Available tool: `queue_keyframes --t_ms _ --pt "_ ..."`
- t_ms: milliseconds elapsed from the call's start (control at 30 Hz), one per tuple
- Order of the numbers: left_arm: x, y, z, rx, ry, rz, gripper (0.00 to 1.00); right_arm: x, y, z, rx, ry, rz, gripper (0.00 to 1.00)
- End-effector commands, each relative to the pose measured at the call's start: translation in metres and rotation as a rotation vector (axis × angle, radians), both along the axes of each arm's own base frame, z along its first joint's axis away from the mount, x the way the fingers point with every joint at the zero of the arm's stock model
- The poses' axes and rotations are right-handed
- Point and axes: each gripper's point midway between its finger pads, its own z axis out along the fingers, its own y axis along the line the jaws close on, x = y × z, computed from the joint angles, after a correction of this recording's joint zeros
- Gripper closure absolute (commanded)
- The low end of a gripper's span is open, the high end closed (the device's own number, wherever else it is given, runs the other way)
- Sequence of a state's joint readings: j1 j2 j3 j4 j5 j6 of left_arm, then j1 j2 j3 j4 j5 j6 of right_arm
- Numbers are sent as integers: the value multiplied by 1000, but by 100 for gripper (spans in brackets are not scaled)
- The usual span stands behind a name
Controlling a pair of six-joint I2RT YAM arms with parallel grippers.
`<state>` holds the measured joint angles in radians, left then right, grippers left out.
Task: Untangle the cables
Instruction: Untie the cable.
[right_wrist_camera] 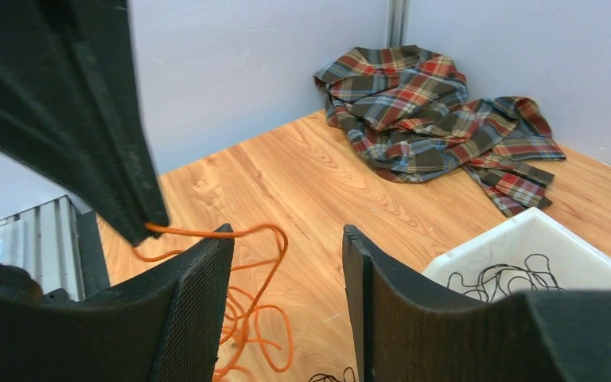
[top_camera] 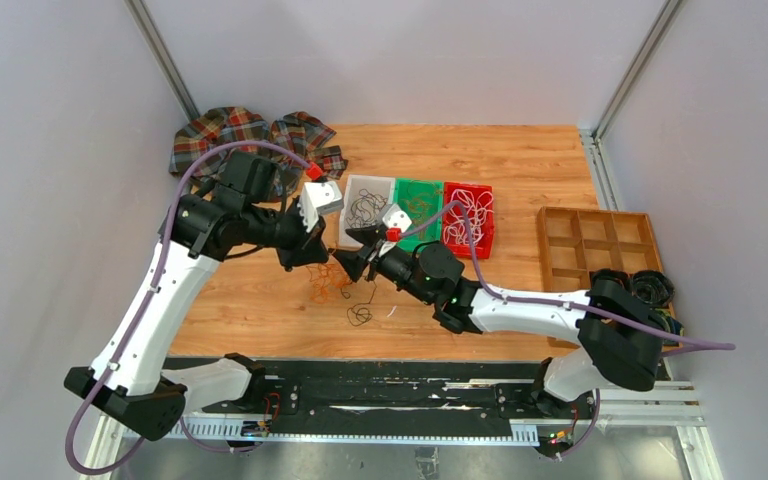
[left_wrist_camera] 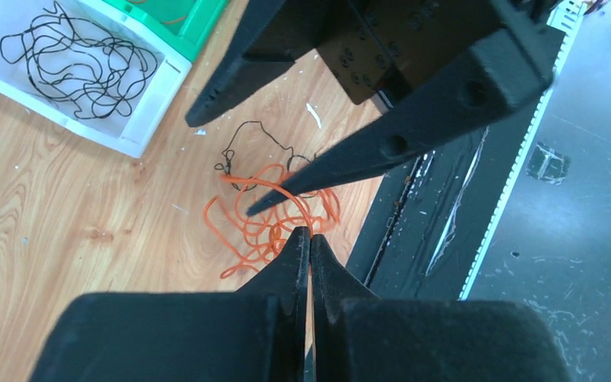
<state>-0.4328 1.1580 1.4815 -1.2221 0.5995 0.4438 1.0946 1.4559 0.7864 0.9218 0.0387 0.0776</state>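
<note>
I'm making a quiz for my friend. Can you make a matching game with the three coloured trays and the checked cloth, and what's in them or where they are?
Things:
1. white tray
2. green tray
3. red tray
4. plaid cloth

Matches:
A. white cables inside
B. far left corner of the table
C. black cables inside
D. orange cables inside

Pairs: 1-C, 2-D, 3-A, 4-B
</note>
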Motion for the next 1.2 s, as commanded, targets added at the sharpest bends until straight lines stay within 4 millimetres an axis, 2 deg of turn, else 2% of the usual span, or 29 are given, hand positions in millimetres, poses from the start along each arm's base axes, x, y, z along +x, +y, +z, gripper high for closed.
queue_keyframes --t_ms 0,133,267,400,600,700,867,933,1000,1167 --pt "-17 -5 14 -36 23 -33 99 13 3 17 72 -7 -76 47" --pt "-24 -9 23 -59 47 -67 99 19 12 9 69 12 -96 46" --pt "-28 -12 35 -83 30 -90 99 17 20 1 91 16 -65 45" --pt "-28 -14 50 -95 9 -108 99 19 19 -18 77 42 -78 48" --pt "-25 -15 83 -124 -71 -113 100 32 2 -67 20 105 -157 48" --pt "-20 -13 100 -126 -129 -103 100 38 -10 -89 9 142 -197 52" --pt "-16 -9 117 -118 -199 -93 100 46 -32 -110 2 182 -256 55" --pt "-15 -8 118 -115 -209 -93 100 45 -40 -108 20 183 -262 55" --pt "-15 -7 113 -105 -202 -92 100 41 -44 -91 58 159 -240 53" --pt "-14 -4 98 -64 -204 -113 100 18 -43 -19 146 54 -112 42"
